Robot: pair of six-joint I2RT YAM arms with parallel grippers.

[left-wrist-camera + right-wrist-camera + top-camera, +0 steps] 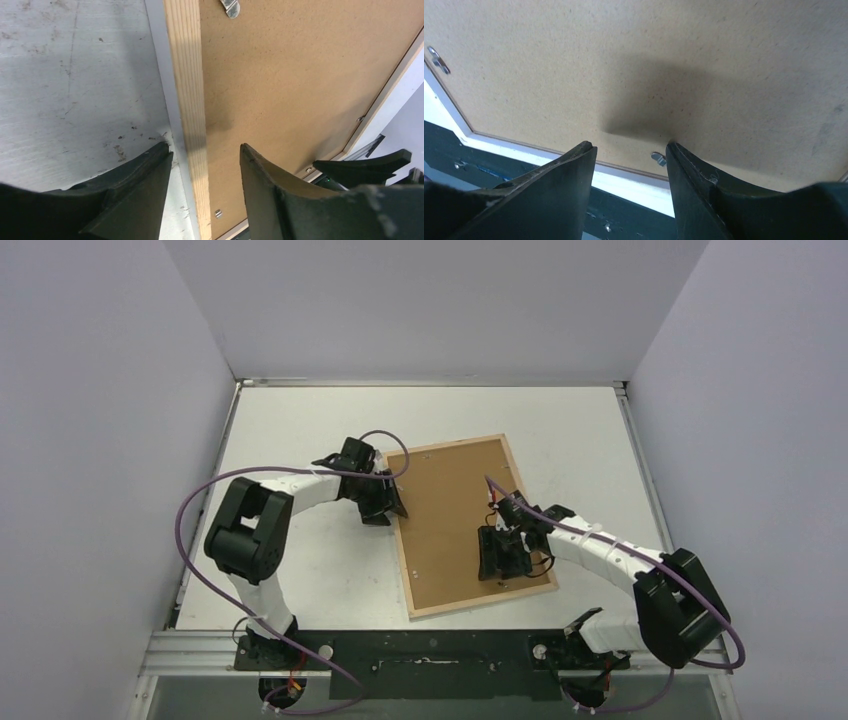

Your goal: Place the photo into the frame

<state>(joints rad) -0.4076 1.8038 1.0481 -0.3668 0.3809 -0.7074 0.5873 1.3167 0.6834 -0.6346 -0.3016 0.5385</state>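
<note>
Backing board [450,510] inside frame [445,445], on table [300,420].

I see bare counter [300,420] beyond and left of the frame [187,75], free to pass. My left pincer [205,150] straddles its left rail, jaws apart; the right pincer [631,147] hangs over the board [450,500]. Walls [100,390] close three sides

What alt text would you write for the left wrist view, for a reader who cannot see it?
The left pincer stands open, one dark finger on each side of the pale wooden rail of the frame, which lies back up on the grey table. A brown backing board fills the frame; a metal tab shows at the top edge.
</note>
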